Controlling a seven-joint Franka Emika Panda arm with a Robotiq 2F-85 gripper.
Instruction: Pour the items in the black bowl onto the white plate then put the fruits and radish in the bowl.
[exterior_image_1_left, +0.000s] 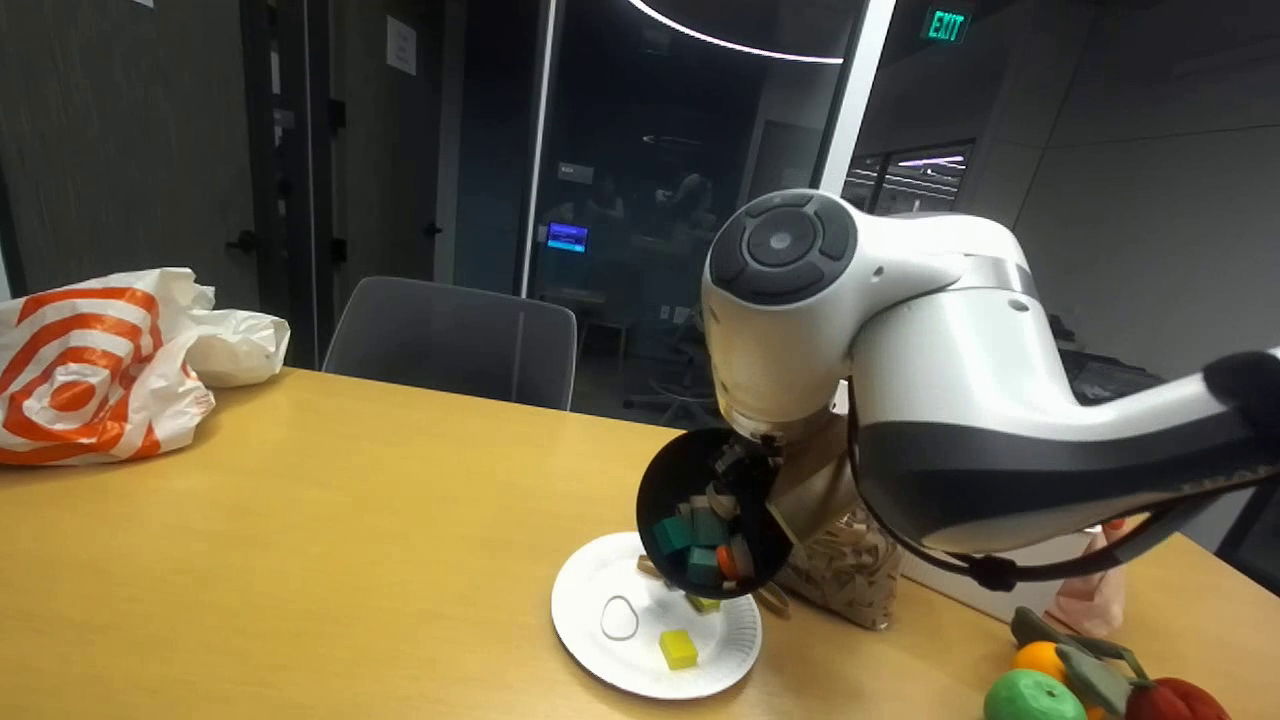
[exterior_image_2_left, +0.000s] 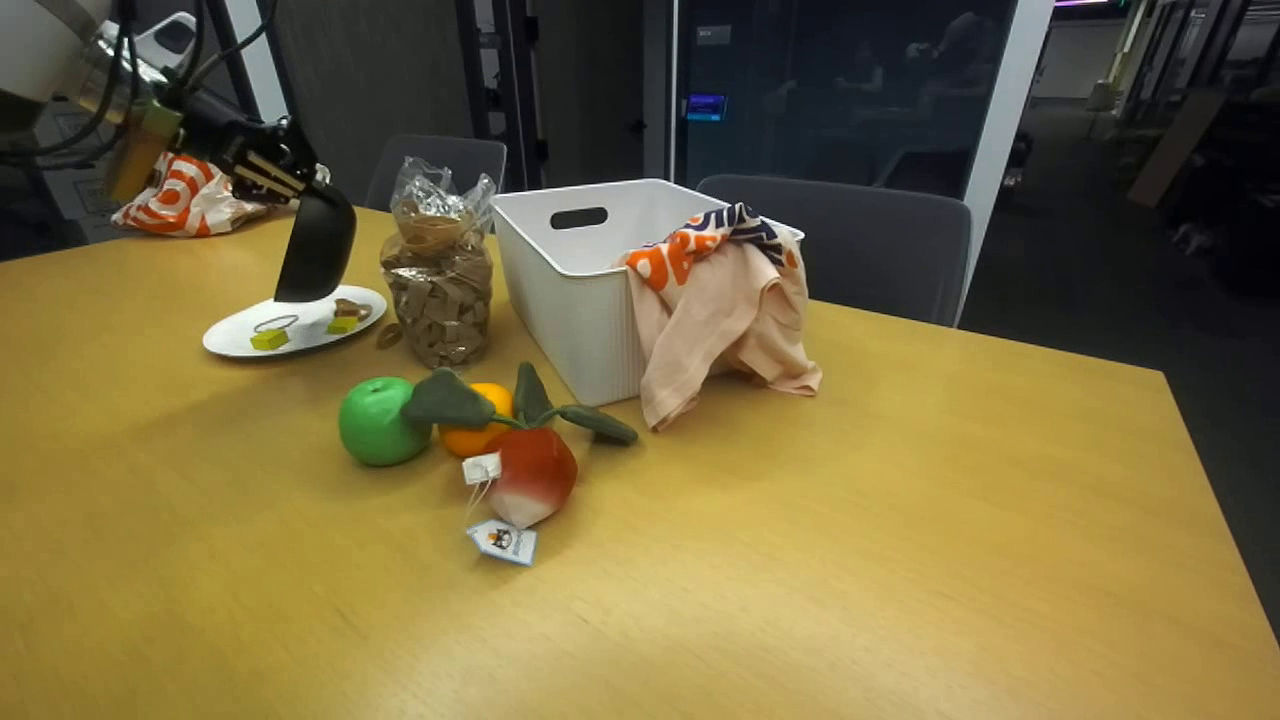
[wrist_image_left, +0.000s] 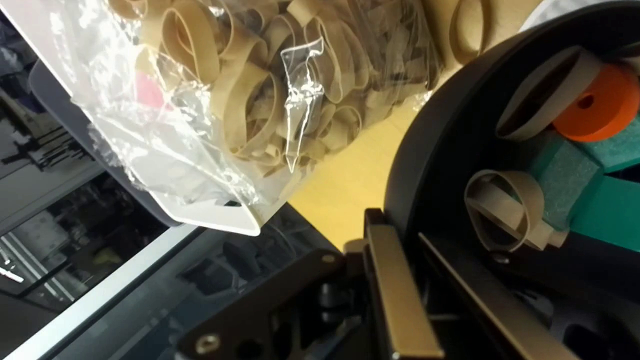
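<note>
My pincer (wrist_image_left: 400, 230) was clenched across the side wall of the black bowl (exterior_image_1_left: 660, 480), and the bowl hung tipped over the upper right of the white plate (exterior_image_1_left: 590, 600), at the bottom centre of an exterior view. I judged the pour begun but well short of finished. On the plate lay two yellow blocks (exterior_image_1_left: 678, 649), a thin ring (exterior_image_1_left: 619, 618) and at least one tan piece (exterior_image_1_left: 648, 567); inside the bowl sat several teal blocks (exterior_image_1_left: 673, 533), an orange disc (wrist_image_left: 595, 110) and tan loops (wrist_image_left: 505, 210), toward the right side of the wrist view. These probably wanted a steeper tilt to slide out. The second half was untouched: the green apple (exterior_image_2_left: 383, 422), the orange (exterior_image_2_left: 466, 440) and the radish (exterior_image_2_left: 540, 470) lay bunched on the table (exterior_image_2_left: 850, 560), left of centre in an exterior view, none in the bowl.
</note>
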